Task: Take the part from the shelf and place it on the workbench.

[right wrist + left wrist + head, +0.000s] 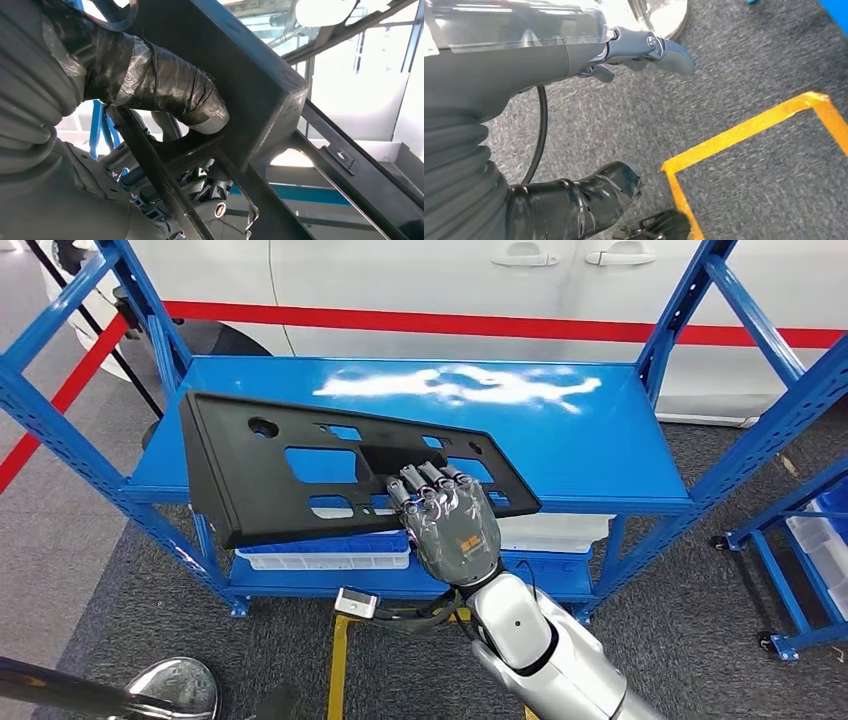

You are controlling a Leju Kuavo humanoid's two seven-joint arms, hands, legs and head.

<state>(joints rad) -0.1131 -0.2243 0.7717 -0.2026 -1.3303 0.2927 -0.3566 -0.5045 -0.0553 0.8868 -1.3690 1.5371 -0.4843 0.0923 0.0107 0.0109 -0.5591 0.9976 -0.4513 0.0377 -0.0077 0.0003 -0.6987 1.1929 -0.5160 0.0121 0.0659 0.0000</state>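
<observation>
One right hand (452,530) grips black part (300,475); shelf (600,440) beneath.

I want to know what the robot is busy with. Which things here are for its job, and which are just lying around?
For the job:
black part
blue shelf
right robot hand, holding the part

Just around:
white car
white bins below
yellow floor tape
left robot hand, over the floor

I am looking into what seems an automotive workshop or factory floor. A blue steel shelf (600,440) stands on grey carpet (700,640) marked with yellow floor tape (744,132). Behind its far edge is a white car (450,280) with door handles. White plastic bins (330,560) sit below.
</observation>
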